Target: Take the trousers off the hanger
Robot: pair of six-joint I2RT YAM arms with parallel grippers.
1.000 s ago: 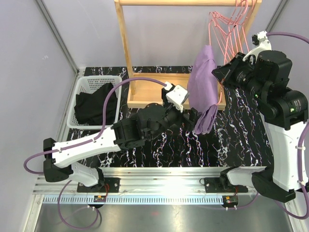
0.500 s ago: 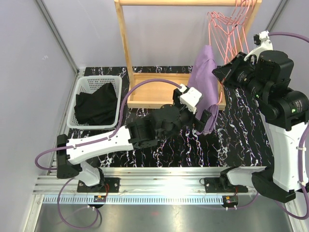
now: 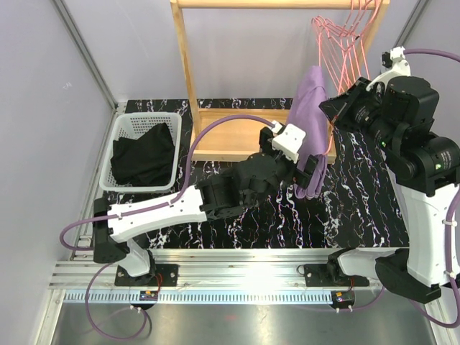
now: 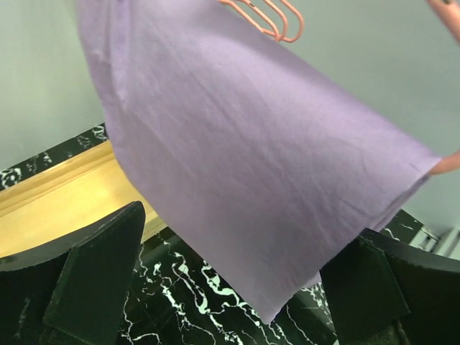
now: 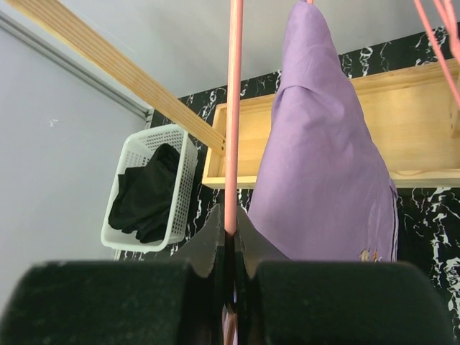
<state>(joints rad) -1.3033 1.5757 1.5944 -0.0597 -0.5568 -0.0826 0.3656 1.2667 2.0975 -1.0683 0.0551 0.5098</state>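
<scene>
Starting left, we see the black trousers [image 3: 144,154] lying in the white basket [image 3: 118,126]. Mid-table, the left gripper [image 3: 310,172] holds its jaws wide apart at the lower end of the lilac trousers [image 3: 309,100], which hang from a pink hanger [image 3: 332,50]. On the right, the right gripper [image 3: 334,108] is pinched tight on what looks like that hanger's wire. Our worry: catch only the hem and the cloth slips; tug hard and the hanger twists from that pinch.

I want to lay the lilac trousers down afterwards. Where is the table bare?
Bare tabletop lies between the left arm and the near rail, and between the lilac trousers and the right arm. The basket holds black trousers. Around the left pincer and hanger it is crowded.
</scene>
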